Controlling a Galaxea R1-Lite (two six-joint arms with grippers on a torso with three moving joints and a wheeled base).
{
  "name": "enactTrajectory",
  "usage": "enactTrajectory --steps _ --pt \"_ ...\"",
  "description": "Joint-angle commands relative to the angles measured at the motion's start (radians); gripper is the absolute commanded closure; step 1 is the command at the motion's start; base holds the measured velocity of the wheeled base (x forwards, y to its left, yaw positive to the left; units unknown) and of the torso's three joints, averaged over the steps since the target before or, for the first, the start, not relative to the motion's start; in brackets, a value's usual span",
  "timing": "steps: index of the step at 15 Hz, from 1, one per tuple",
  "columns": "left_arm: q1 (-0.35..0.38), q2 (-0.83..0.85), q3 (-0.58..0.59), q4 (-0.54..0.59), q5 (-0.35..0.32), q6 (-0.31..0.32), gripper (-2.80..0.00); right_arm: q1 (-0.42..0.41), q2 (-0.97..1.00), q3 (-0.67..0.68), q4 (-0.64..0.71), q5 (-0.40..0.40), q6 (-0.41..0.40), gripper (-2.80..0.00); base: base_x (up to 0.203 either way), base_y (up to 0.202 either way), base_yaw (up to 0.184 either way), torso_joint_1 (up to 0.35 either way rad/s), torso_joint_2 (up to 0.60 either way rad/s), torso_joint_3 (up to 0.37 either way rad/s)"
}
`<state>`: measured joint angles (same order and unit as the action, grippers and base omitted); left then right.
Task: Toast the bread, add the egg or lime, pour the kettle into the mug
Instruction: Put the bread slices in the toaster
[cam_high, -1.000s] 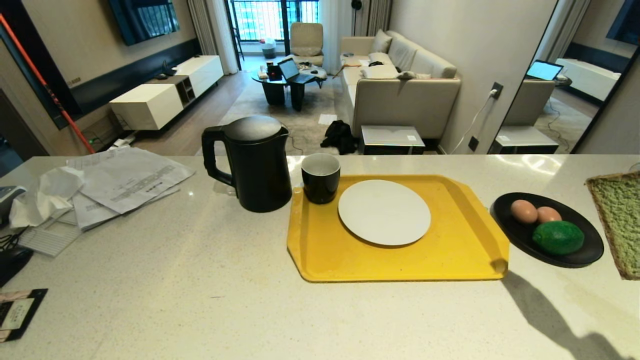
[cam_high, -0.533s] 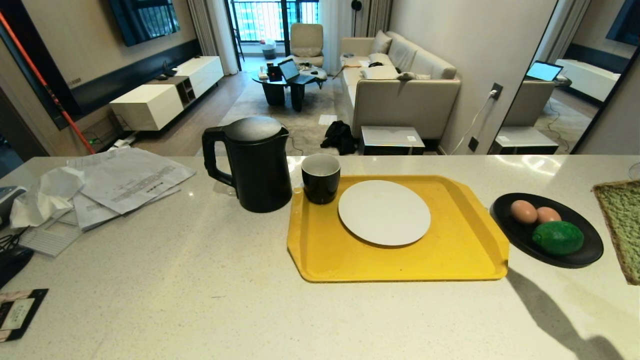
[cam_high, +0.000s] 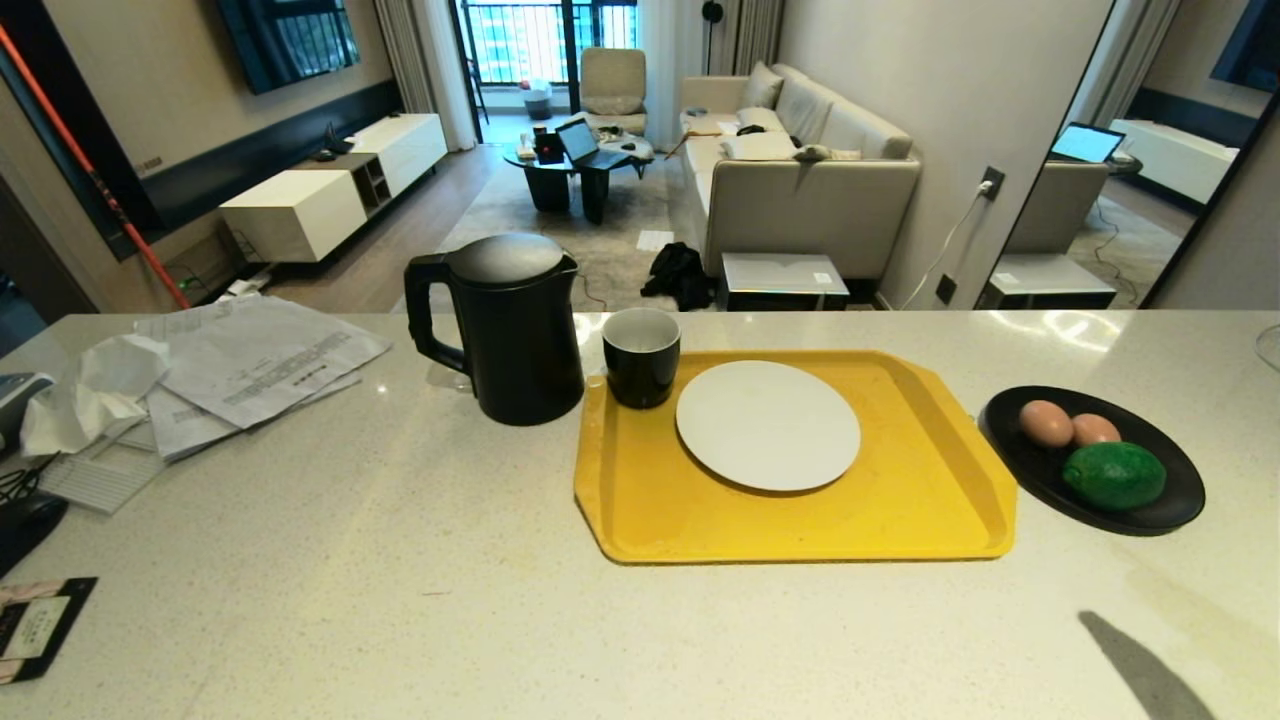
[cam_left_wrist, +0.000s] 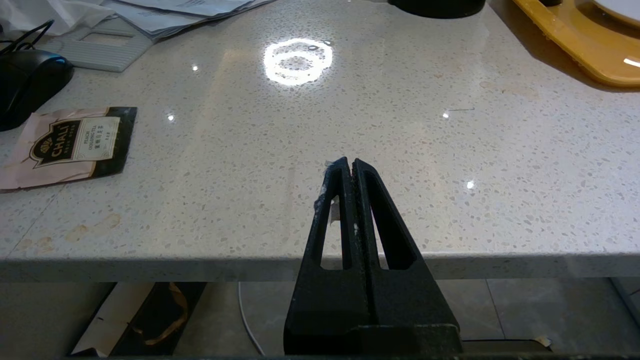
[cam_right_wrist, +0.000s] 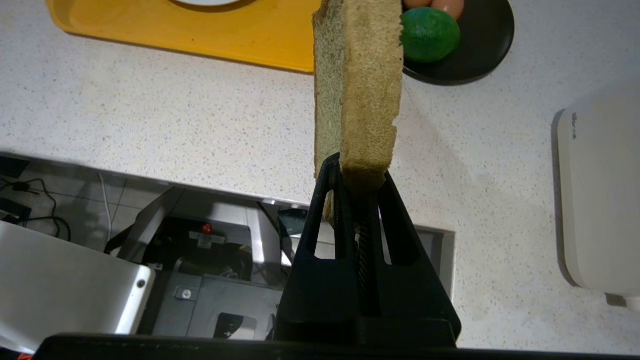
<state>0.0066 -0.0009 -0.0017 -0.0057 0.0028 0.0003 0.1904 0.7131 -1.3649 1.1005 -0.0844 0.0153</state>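
The right gripper (cam_right_wrist: 357, 172) has its jaws clamped on one edge of the bread (cam_right_wrist: 357, 85), holding it on edge above the counter's (cam_high: 400, 560) near edge. The lime (cam_high: 1113, 476) and two eggs (cam_high: 1046, 423) lie in a black dish (cam_high: 1170, 510) toward the right end. The left gripper (cam_left_wrist: 348, 167), jaws together and empty, hangs at the near edge
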Motion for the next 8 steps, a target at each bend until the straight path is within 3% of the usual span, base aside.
enactTrajectory --steps 1,5,8 --pt "0.000 0.001 0.000 0.000 0.000 0.000 0.00 0.000 -0.006 -0.043 0.025 -0.009 0.000 0.00 0.000 0.000 0.000 0.000 0.00 0.000" --pt "0.000 -0.001 0.000 0.000 0.000 0.000 0.00 0.000 -0.007 -0.066 0.019 -0.025 -0.003 0.00 0.000 0.000 0.000 0.022 -0.04 -0.014" --pt "0.000 -0.001 0.000 0.000 0.000 0.000 0.00 0.000 -0.006 -0.073 0.018 -0.025 -0.005 0.00 0.000 0.000 0.000 0.267 -0.46 -0.198"
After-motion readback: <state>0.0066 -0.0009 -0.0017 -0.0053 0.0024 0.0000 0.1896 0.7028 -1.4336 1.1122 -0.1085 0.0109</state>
